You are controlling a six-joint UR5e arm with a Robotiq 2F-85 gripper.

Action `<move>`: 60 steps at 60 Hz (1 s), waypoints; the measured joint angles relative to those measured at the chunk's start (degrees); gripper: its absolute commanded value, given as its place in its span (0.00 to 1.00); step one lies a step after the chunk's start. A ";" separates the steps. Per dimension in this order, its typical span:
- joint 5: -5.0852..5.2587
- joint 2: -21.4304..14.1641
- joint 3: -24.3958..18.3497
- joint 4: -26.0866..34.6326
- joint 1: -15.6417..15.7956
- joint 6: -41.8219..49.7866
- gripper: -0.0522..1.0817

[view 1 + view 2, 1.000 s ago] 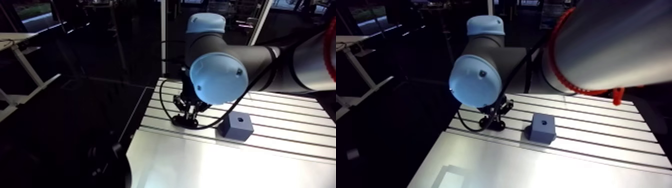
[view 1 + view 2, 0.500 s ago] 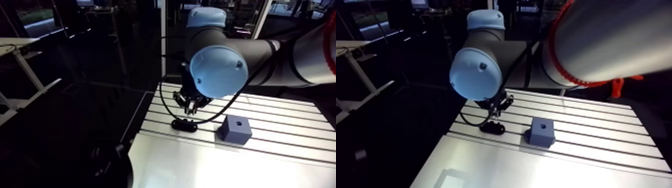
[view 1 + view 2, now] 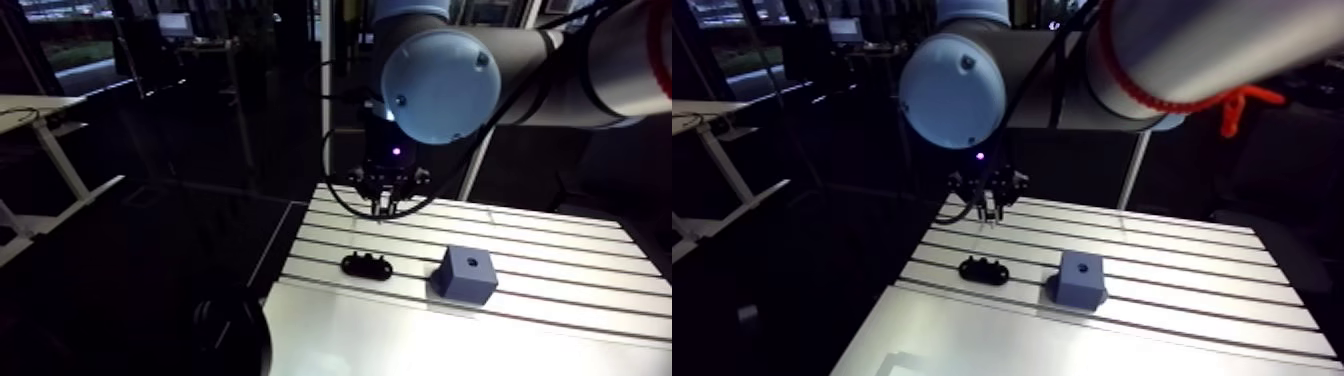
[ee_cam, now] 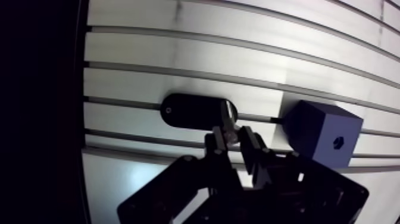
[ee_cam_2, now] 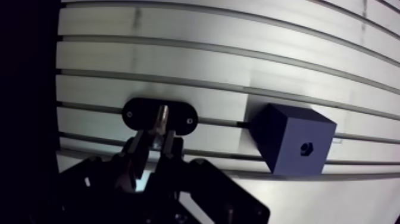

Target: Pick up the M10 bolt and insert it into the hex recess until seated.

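In the wrist view my gripper [image 4: 233, 138] is shut on the M10 bolt [image 4: 230, 121], a short metallic piece standing up between the fingertips. Under it on the table lies a black oval holder [image 5: 138, 113] with a small hole at each end. Beside the gripper stands a blue-grey cube [image 5: 294, 140]. The cube's dark hex recess [image 5: 306, 147] is on the face turned toward the camera. The arm view shows the gripper [image 3: 385, 205] hanging well above the holder [image 3: 366, 265], with the cube [image 3: 466, 275] to the right.
The slotted aluminium table [image 3: 560, 240] runs wide to the right of the cube. Its left edge [image 3: 285, 240] drops off into the dark just beyond the holder.
The gripper has risen from the black holder, where it sat low earlier, and now hangs high above it with the bolt. The arm camera has lifted too.
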 measured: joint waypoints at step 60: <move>-1.69 -2.70 -14.91 23.33 -7.14 -15.87 0.96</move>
